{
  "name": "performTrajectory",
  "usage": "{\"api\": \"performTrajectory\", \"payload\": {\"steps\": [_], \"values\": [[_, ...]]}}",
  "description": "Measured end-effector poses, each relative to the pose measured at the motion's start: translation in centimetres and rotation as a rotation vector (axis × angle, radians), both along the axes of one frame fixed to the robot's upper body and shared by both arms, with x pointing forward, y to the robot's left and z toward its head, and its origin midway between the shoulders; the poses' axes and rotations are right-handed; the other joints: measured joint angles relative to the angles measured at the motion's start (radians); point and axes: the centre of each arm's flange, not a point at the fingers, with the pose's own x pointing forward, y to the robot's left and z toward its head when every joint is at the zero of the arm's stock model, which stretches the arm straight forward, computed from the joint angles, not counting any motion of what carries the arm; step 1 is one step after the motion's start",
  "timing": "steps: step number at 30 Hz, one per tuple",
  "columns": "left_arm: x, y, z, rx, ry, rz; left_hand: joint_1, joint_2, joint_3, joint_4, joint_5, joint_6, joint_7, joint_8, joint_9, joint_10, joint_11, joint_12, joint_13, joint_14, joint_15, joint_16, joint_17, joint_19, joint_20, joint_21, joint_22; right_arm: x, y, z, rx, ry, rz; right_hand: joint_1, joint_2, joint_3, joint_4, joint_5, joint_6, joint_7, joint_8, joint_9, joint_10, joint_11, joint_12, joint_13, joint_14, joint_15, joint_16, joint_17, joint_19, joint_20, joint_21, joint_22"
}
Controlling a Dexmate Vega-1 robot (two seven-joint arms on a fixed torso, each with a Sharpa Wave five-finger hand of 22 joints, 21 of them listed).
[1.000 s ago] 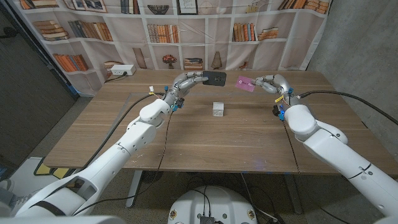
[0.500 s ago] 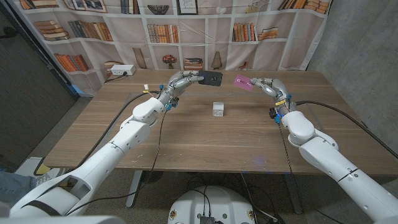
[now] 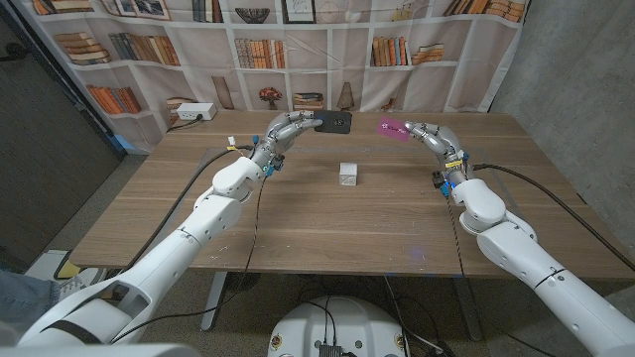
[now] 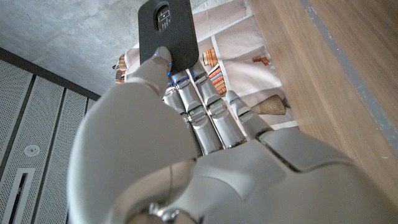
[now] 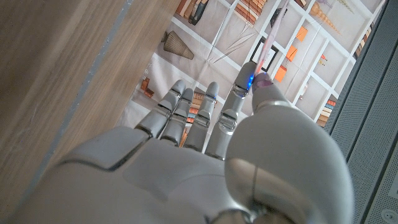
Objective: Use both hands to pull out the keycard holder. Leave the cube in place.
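Note:
My left hand [image 3: 286, 129] is raised over the far side of the table and pinches a black keycard holder [image 3: 333, 122]. The holder [image 4: 165, 34] sticks out past the fingertips of that hand [image 4: 186, 149] in the left wrist view. My right hand [image 3: 433, 136] is raised at the far right and pinches a pink card [image 3: 393, 127]. In the right wrist view the card [image 5: 272, 46] shows edge-on above the hand [image 5: 205, 155]. A small white cube [image 3: 348, 175] stands on the wooden table [image 3: 337, 223] between the two hands, touched by neither.
A white power strip [image 3: 191, 114] lies at the table's far left corner. A bookshelf-print backdrop [image 3: 298, 50] hangs behind the table. Cables run along both arms.
Both hands have stayed at about the same height, and the holder and the pink card are slightly farther apart. The cube has not moved.

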Motion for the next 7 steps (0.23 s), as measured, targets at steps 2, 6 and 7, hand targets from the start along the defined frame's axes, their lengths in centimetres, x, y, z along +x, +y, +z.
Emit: {"api": "performTrajectory", "payload": {"steps": [2, 6, 7], "values": [[-0.1, 0.08, -0.06, -0.007, -0.003, 0.003, 0.0, 0.0, 0.0, 0.0, 0.0, 0.0, 0.0, 0.0, 0.0, 0.0, 0.0, 0.002, 0.0, 0.0, 0.0, 0.0, 0.0, 0.0, 0.0, 0.0, 0.0, 0.24, 0.0, -0.25, 0.004, 0.004, 0.003, 0.001, 0.001, -0.003, -0.003, 0.0, 0.0, 0.0, 0.0, -0.001, 0.0, 0.0, 0.0, -0.001, 0.0, 0.0, 0.0, 0.0, 0.0, 0.0, 0.0, 0.0], [-0.14, 0.19, -0.22, -0.009, -0.001, 0.005, 0.0, 0.0, 0.0, 0.0, 0.0, 0.0, 0.0, 0.0, 0.0, 0.0, 0.0, 0.003, 0.0, 0.0, 0.0, 0.0, 0.0, 0.0, 0.0, 0.0, 0.0, 0.26, 0.06, -0.22, 0.011, -0.001, 0.012, 0.001, 0.001, -0.006, -0.006, 0.0, 0.0, 0.0, 0.0, -0.005, 0.0, 0.0, 0.0, -0.001, 0.0, 0.0, 0.0, 0.0, 0.0, 0.0, 0.0, 0.0], [-0.13, 0.23, -0.24, -0.009, 0.0, 0.006, 0.0, 0.0, 0.0, 0.0, 0.0, 0.0, 0.0, 0.0, 0.001, 0.0, 0.0, 0.003, 0.0, 0.0, 0.0, 0.0, 0.0, 0.0, 0.0, 0.0, 0.0, 0.24, 0.06, -0.19, 0.012, -0.002, 0.014, 0.001, 0.001, -0.006, -0.006, 0.0, 0.0, 0.0, 0.0, -0.005, 0.0, 0.0, 0.0, -0.001, 0.0, 0.0, 0.0, 0.0, 0.0, 0.0, 0.0, 0.0]]}}
